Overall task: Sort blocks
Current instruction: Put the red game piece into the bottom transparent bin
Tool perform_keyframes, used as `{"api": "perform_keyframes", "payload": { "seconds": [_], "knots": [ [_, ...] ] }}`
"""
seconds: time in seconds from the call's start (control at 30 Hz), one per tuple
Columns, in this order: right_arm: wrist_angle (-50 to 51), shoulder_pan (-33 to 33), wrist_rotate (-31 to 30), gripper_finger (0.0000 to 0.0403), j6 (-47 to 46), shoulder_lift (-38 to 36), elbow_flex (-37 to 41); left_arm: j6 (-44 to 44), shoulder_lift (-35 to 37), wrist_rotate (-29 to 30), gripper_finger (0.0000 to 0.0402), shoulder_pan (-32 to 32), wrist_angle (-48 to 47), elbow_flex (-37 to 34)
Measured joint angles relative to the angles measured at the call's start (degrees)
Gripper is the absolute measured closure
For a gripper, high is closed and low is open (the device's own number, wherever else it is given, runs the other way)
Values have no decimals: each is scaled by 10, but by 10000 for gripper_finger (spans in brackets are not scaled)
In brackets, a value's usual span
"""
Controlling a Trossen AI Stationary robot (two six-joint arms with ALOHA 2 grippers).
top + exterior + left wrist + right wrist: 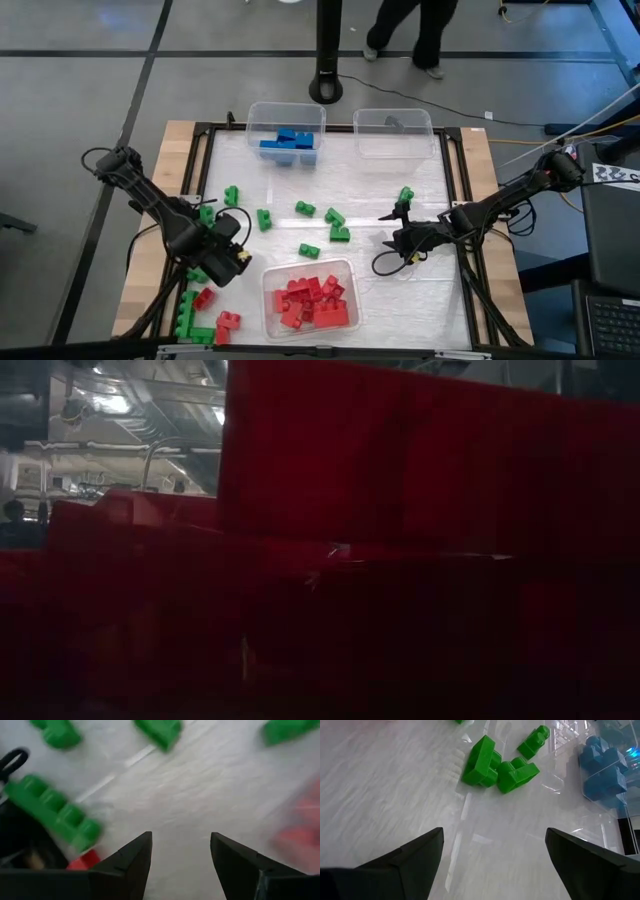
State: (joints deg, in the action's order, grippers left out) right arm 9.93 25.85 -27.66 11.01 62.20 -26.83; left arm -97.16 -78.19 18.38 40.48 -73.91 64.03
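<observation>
On the white table top point(420, 300), the small red plastic studded bricks point(308, 300) lie mostly in the clear rectangular plastic bin point(350, 270) at the near middle. The small blue plastic studded bricks point(290, 143) are in a second clear plastic bin point(252, 118) at the far side, left of centre. A third clear plastic bin point(430, 125), just to its right, holds almost nothing. The small green plastic studded bricks point(335, 225) are scattered loose on the middle of the table, between the far bins and the near bin. One more green brick point(405, 195) lies just beside the right arm. At the near left corner, a few green and red bricks point(205, 325) lie on the white sheet. The left gripper point(181, 851) is well above the table at the left, near a long green brick point(52, 810). Its two dark fingers are spread apart and nothing is between them. The right gripper point(492, 850) is at the right of the table, pointing toward the middle. Its fingers are wide apart and hold nothing, and a cluster of green bricks point(497, 765) lies ahead of it on the sheet. In the low view, a red brick surface point(400, 510) very close to the camera covers nearly everything. At the far side, beyond the table, the legs of a person point(410, 30) show on the grey floor.
</observation>
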Motion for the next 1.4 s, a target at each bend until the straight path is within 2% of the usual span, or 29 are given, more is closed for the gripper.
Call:
{"api": "perform_keyframes", "payload": {
  "seconds": [0.3, 0.57, 0.8, 1.07, 1.4],
  "knots": [
    [0, 0, 0, 52, 0, 0, 0, -64, -1, -136, 213, 0, -4, -58],
    [-1, 0, 0, 52, 0, 0, 0, -96, -45, -250, 213, 0, -6, -99],
    [-9, 0, -4, 52, 0, 0, 0, -108, -96, -284, 213, -2, -7, -101],
    [-10, 0, -3, 52, 0, 0, 0, -108, -152, -298, 213, -2, -49, -101],
    [-11, 0, -3, 52, 0, 0, 0, -109, -170, -299, 213, 3, -3, -123]
  ]
}}
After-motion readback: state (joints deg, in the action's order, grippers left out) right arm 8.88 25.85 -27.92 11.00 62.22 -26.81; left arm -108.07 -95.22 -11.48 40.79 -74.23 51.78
